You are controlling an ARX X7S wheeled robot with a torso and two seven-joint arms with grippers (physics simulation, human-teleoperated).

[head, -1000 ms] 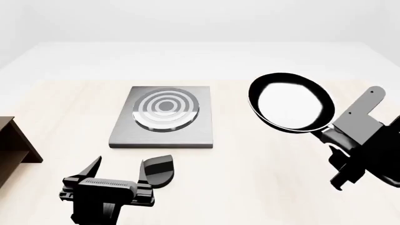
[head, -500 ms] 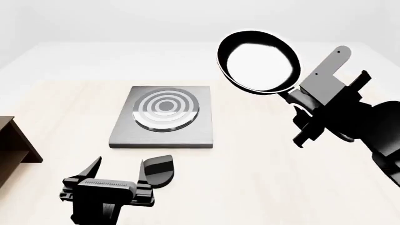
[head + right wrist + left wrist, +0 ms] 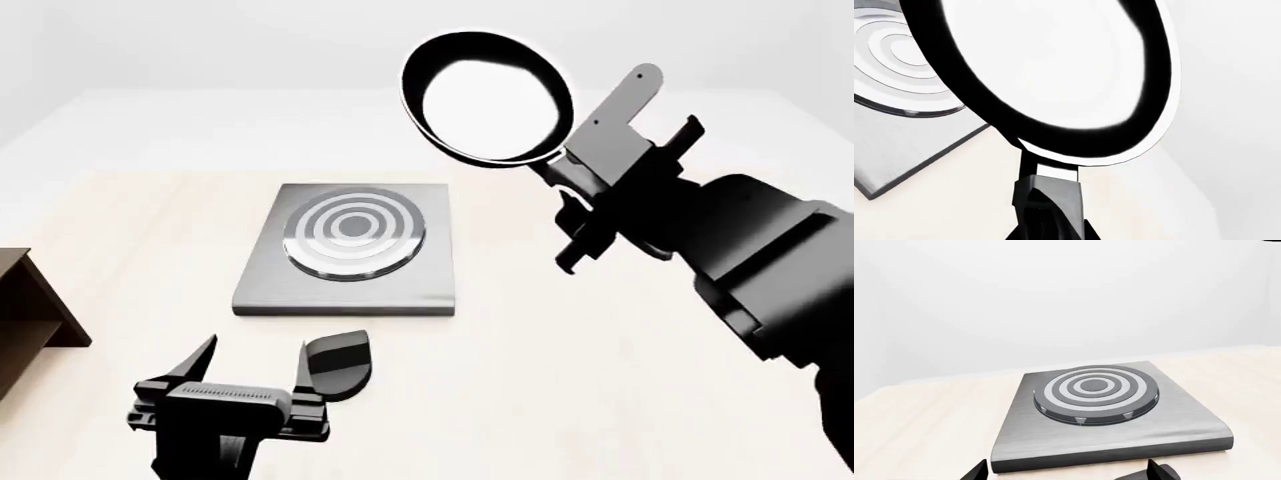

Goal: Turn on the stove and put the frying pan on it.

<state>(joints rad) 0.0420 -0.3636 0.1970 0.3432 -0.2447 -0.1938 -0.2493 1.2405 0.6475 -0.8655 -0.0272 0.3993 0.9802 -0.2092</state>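
The right gripper is clamped on the handle of the frying pan, carrying it high in the air, beyond and to the right of the stove; handle and pan run from the arm up and leftward toward the burner. The left gripper hangs with jaws spread just in front of the stove, holding nothing. I judge the pan must travel left and down.

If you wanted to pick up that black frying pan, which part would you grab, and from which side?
The handle, coming from its free end, in front and to the right of the bowl. On the frying pan it is the only narrow straight part that jaws could close around; the bowl is wide and round. The right gripper holds it that way now.
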